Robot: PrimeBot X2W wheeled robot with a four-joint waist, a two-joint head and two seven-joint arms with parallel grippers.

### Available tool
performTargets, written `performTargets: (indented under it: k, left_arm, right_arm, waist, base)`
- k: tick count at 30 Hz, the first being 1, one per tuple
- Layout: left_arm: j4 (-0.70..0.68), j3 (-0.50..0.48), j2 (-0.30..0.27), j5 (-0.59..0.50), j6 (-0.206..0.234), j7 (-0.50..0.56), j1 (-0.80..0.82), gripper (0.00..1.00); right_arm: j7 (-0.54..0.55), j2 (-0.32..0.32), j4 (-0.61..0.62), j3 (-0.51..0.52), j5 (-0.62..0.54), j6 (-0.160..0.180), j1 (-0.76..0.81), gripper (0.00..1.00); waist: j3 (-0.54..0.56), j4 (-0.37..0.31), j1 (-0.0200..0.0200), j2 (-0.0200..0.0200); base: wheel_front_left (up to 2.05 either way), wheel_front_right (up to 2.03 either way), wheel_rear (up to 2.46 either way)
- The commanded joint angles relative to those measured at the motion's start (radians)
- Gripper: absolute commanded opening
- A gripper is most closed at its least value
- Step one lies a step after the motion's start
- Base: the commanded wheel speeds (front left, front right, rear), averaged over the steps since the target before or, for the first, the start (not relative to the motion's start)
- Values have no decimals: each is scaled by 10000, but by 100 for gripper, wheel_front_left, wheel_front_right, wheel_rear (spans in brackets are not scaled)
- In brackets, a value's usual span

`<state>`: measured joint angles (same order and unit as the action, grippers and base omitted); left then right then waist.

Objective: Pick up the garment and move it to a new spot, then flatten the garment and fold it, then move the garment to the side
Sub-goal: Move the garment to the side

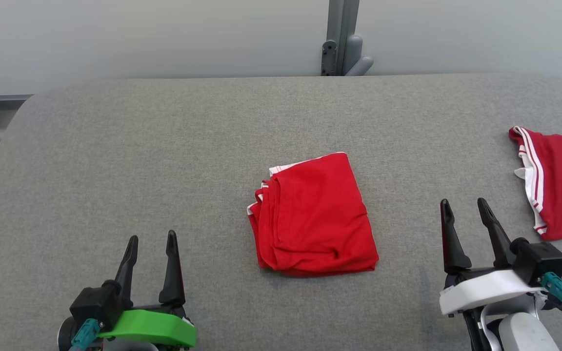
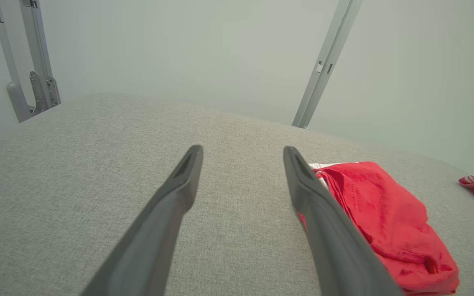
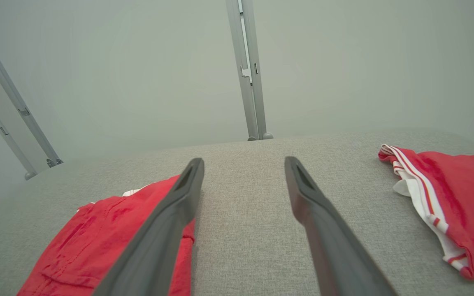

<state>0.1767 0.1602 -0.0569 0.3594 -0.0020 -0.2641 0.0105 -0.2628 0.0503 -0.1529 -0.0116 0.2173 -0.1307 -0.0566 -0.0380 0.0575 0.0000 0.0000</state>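
A red garment [image 1: 312, 217] with white trim lies folded into a compact stack at the middle of the grey table [image 1: 164, 161]. In the left wrist view the garment [image 2: 381, 218] sits just right of my fingers; in the right wrist view the garment [image 3: 97, 242] lies at lower left, partly behind one finger. My left gripper [image 1: 151, 240] hovers open at the lower left, well apart from the cloth. At the lower right my right gripper [image 1: 464, 204] stands open too, nothing between its fingers.
A second red piece with white stripes [image 1: 556, 183] lies at the table's right edge, cut off by the frame, and shows as that striped piece [image 3: 447, 197] in the right wrist view. A grey metal post [image 1: 342, 39] rises behind the table's far edge.
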Motion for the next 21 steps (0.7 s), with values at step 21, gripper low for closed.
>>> performTargets:
  k: [21]
  left_arm:
    - [99,319,55,192,-30,-1,219,100]
  right_arm:
    - [5221,2128,-2210,-2083,2657,4,-3290,100]
  waist:
    - [-532,1280,0,0]
  base:
    - [0,0,0]
